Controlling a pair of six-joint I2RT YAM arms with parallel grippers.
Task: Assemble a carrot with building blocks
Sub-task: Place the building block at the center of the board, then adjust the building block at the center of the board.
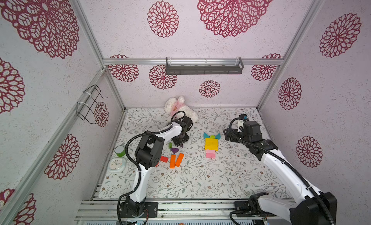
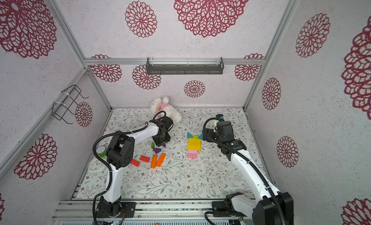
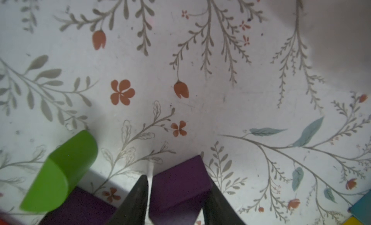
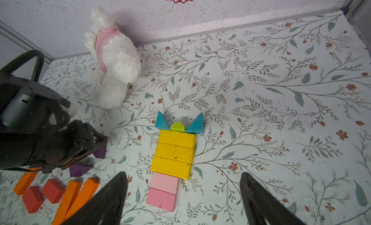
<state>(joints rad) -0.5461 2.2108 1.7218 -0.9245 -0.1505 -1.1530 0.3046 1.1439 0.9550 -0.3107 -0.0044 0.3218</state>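
My left gripper (image 3: 178, 180) points down at the mat left of centre (image 1: 180, 142). A purple triangle (image 3: 180, 183) sits between its fingers, with a thin gap on one side, so the jaws are slightly open. Another purple triangle (image 1: 174, 150) and a lime-green half-round block (image 3: 62, 173) lie beside it. To the right lies a flat figure: two teal triangles (image 4: 161, 121) and a green piece (image 4: 177, 126) on top, three yellow bars (image 4: 174, 153), then two pink blocks (image 4: 163, 190). My right gripper (image 4: 183, 174) hovers open and empty by it. Orange bars (image 1: 179, 159) and red blocks (image 1: 164, 159) lie nearer the front.
A white plush bear in pink (image 1: 178, 108) lies at the back wall. A green cup (image 1: 120, 151) and a pale clock (image 1: 117, 164) stand at the left edge. A wire rack (image 1: 90, 105) hangs on the left wall, a grey shelf (image 1: 203, 68) on the back wall.
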